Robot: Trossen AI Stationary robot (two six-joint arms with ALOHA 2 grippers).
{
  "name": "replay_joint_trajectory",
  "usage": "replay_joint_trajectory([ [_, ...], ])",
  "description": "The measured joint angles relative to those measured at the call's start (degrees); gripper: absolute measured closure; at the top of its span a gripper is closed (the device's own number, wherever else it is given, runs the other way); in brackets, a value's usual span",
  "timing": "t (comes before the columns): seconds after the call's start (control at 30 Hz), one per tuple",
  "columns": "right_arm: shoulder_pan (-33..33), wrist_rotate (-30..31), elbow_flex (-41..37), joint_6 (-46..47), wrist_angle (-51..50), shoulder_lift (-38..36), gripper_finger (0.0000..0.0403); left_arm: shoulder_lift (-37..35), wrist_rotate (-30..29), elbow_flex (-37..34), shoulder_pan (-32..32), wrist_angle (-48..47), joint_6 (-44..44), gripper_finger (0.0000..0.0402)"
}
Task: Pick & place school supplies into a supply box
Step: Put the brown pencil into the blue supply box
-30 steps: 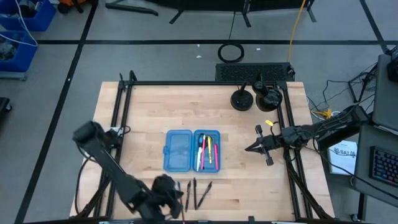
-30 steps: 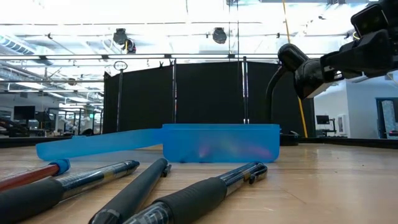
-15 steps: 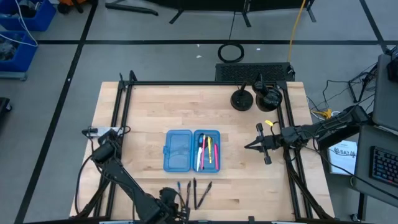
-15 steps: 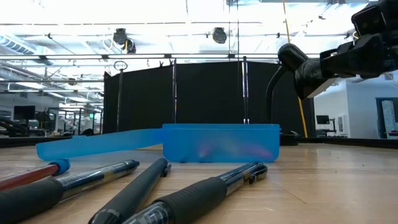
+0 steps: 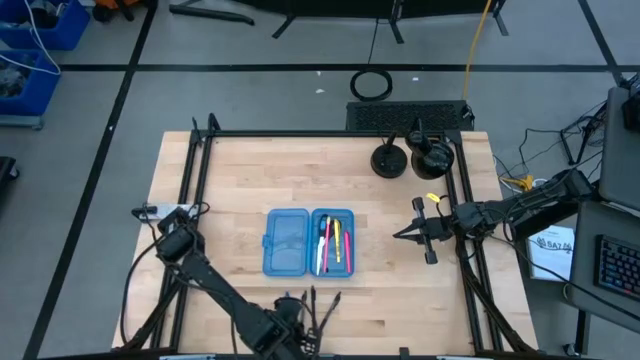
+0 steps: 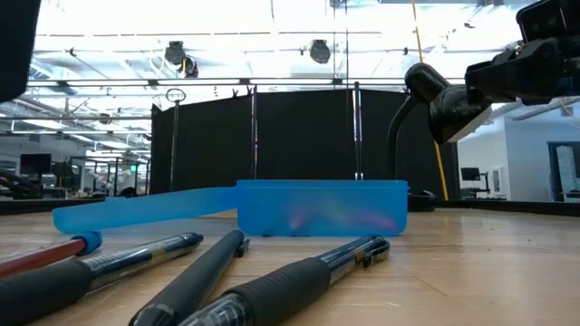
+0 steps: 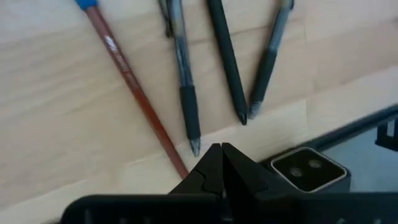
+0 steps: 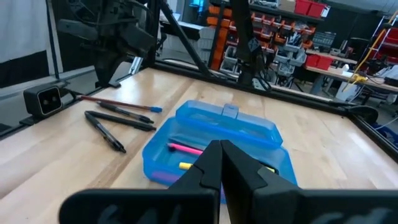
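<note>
Four loose pens (image 7: 186,81) at surface near edge, clear from both wrists and low view; left claw (image 7: 221,163) closed above. Blue box (image 5: 308,241) open mid-surface, pink/yellow pens inside. Right claw (image 8: 221,163) closed, well apart.

Two matte black arms of jointed tubular links with rounded elbow housings, each ending in a left hand (image 7: 221,163) or right hand (image 8: 221,160) of two dark, flat-sided fingers tapering to pointed tips above a broad black crossbar.
</note>
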Motion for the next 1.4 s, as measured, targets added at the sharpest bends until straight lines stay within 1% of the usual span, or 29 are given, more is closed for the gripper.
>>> replay_joint_trajectory([
  [0.07,0.0,0.0,0.0,0.1,-0.02,0.0,0.0403,0.22,0.59,0.0,0.06,0.0,0.85,0.0385],
  [0.13,0.0,0.0,0.0,0.12,-0.04,0.02,0.0403,0.23,0.58,-0.02,0.04,-0.27,1.28,0.037],
  [0.33,0.0,-0.02,0.0,1.22,-0.38,0.02,0.0403,0.29,1.15,-0.02,0.0,-0.75,-0.28,0.0292],
  [0.43,0.0,-0.02,0.0,1.22,-0.46,0.0,0.0403,0.34,1.17,-0.02,0.0,-2.9,-1.85,0.0252],
  [0.5,0.0,-0.02,0.0,1.28,-0.46,0.02,0.0403,0.38,2.21,-0.02,0.07,-5.22,-3.94,0.0233],
  [0.57,0.0,-0.02,0.0,1.54,-0.46,0.0,0.0403,0.41,3.57,-0.02,0.17,-7.13,-5.25,0.0223],
  [0.7,0.0,-0.02,0.0,1.61,-0.46,0.0,0.0403,0.41,4.89,-0.02,0.3,-8.35,-6.42,0.0223],
  [0.83,0.0,-0.02,0.0,1.63,-0.46,0.0,0.0403,0.41,5.26,-0.02,0.98,-8.16,-6.27,0.0234],
  [1.13,0.0,-0.02,0.0,1.63,-0.46,0.0,0.0403,0.45,5.62,-0.04,3.48,-8.1,-0.99,0.0254],
  [1.4,0.0,-0.04,0.0,2.16,-0.64,0.0,0.0403,0.83,6.9,-0.07,3.38,-7.83,-2.33,0.0254],
])
